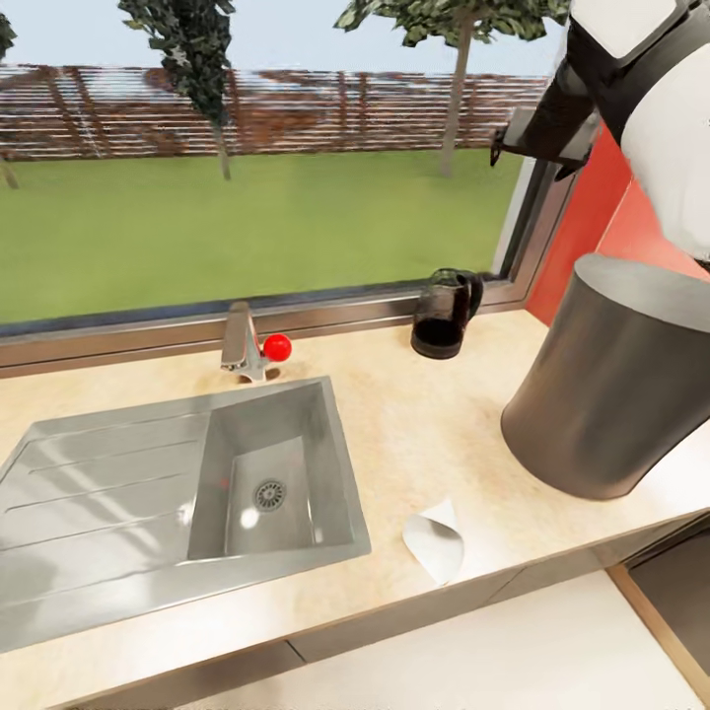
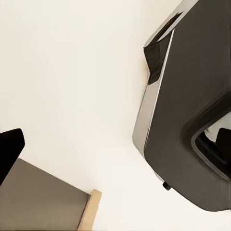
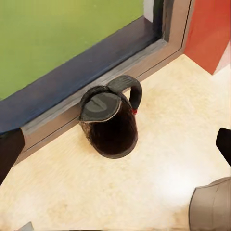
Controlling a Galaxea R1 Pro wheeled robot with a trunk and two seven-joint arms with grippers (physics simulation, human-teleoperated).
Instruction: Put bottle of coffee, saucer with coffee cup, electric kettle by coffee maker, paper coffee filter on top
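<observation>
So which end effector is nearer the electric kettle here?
The right one. Its wrist camera looks down on the electric kettle from above, on the kitchen countertop by the window. The left wrist view shows mostly pale floor and the robot's own dark base, so that arm hangs away from the kettle.

No readable text, labels, brands or numbers showing on anything in these views.
</observation>
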